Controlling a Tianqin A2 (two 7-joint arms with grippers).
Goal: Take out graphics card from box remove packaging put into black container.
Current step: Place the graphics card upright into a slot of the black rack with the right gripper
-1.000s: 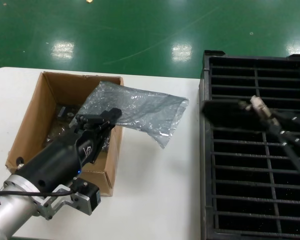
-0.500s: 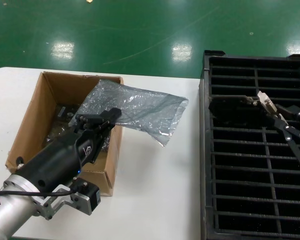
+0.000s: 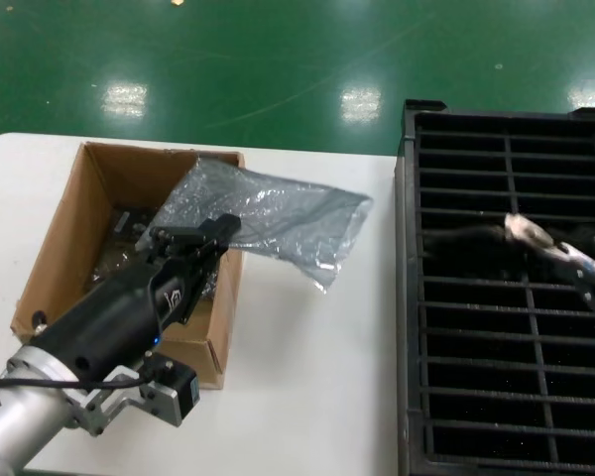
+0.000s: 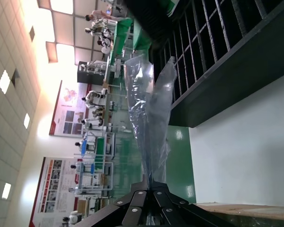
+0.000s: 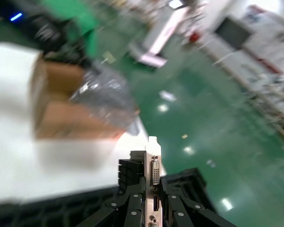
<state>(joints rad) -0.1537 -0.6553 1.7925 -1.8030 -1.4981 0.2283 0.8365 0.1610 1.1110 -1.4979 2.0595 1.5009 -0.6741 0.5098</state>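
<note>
My right gripper (image 3: 553, 249) is shut on the graphics card (image 3: 476, 240) by its silver bracket (image 5: 153, 175) and holds it low over the slats of the black container (image 3: 506, 327). The card's dark board points toward the container's near-table wall. My left gripper (image 3: 216, 230) is shut on the packaging (image 3: 268, 220), an empty silver bag that hangs out over the right wall of the box (image 3: 99, 248) and the white table. In the left wrist view the bag (image 4: 149, 118) rises from the closed jaws. Dark bagged cards lie inside the box.
The white table (image 3: 307, 377) lies between the box and the container. The green floor lies beyond the table's far edge. The container's slots show only dark slats.
My right gripper has shifted the card only a little over the container, still above the upper slots. The left gripper and bag have stayed put.
</note>
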